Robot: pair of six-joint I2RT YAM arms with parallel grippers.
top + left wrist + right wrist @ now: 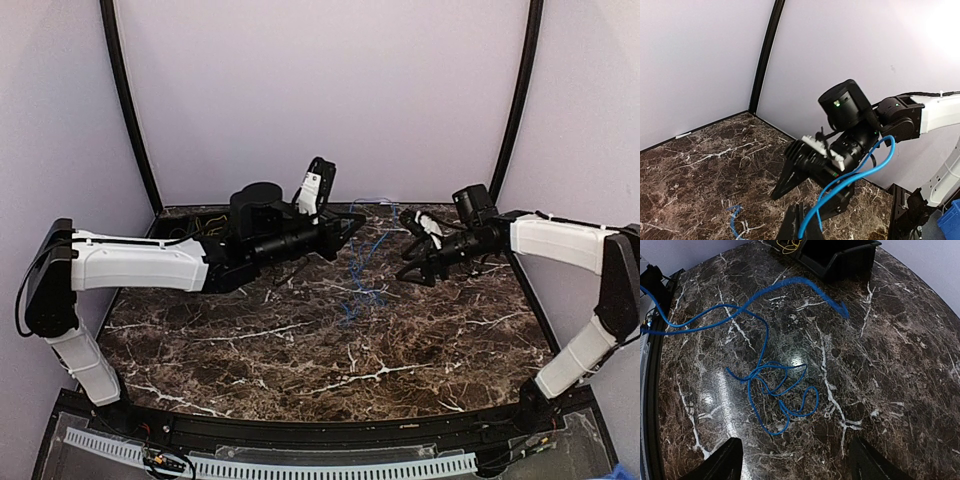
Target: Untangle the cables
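The blue cable [360,275] hangs from my left gripper [350,224] down to loose loops on the marble table [300,350]. In the left wrist view the left gripper [801,215] is shut on the blue cable [860,172], which arcs up and to the right. My right gripper [412,262] is open and empty, hovering to the right of the hanging cable. In the right wrist view the right gripper [797,460] is above the blue loops [772,390] on the table. The yellow cable [789,246] lies in a black bin [840,257] at the back.
The right arm's wrist [852,120] faces the left gripper closely. The black bin stands at the table's back left [190,225]. Pale walls with black corner posts [130,110] close in the back and sides.
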